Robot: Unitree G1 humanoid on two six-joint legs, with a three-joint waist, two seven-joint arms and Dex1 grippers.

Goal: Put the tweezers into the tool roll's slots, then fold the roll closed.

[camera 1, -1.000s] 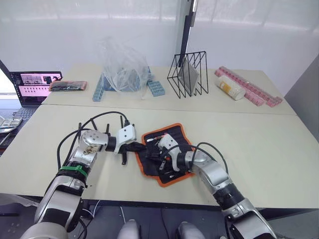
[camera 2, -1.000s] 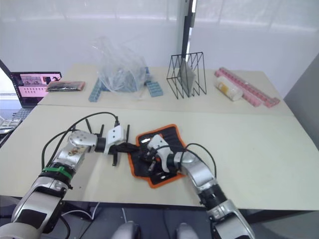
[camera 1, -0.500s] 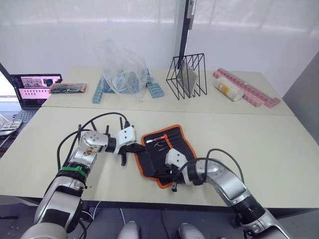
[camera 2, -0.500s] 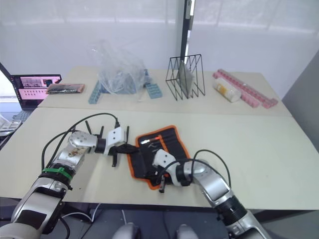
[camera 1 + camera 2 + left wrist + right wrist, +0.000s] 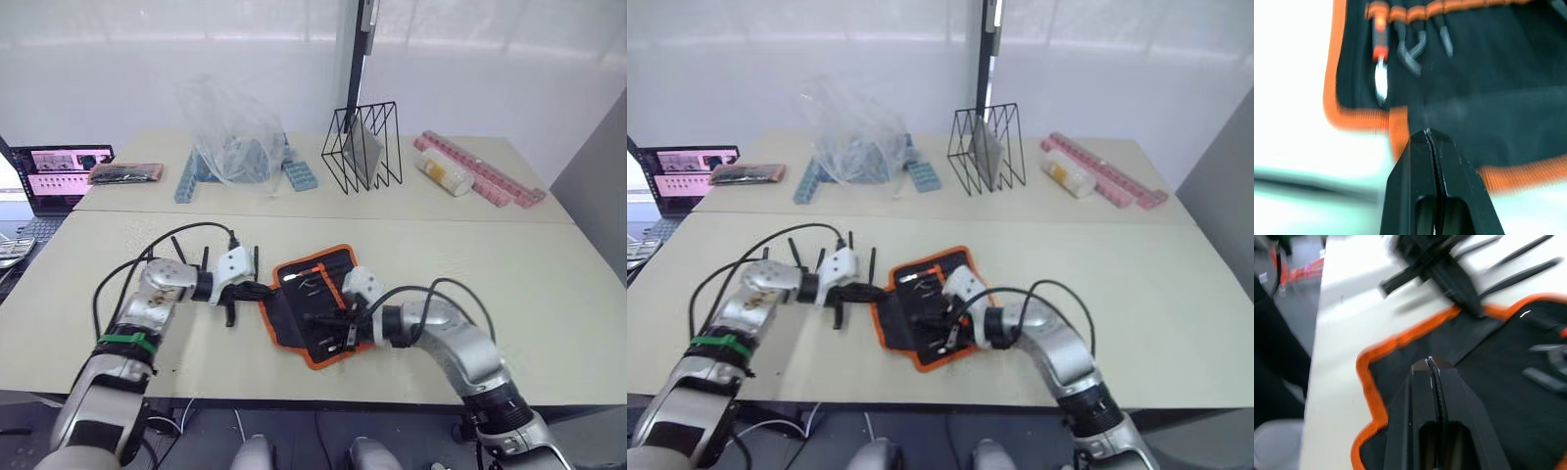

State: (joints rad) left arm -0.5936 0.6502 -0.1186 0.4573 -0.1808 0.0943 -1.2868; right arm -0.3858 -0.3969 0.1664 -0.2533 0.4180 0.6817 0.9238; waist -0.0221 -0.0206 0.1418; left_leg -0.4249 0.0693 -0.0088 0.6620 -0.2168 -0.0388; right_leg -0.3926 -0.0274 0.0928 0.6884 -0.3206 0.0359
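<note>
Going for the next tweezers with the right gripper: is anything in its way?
Yes. The left gripper, shut at the roll's left edge, sits between the right gripper, which is over the roll, and the tweezers lying on the table beyond it.

My black fingers [image 5: 1432,161] over a black tool roll [image 5: 315,305] with orange edging; cream table [image 5: 549,284]; pink strips [image 5: 475,168]; blue blocks [image 5: 299,173].
</note>
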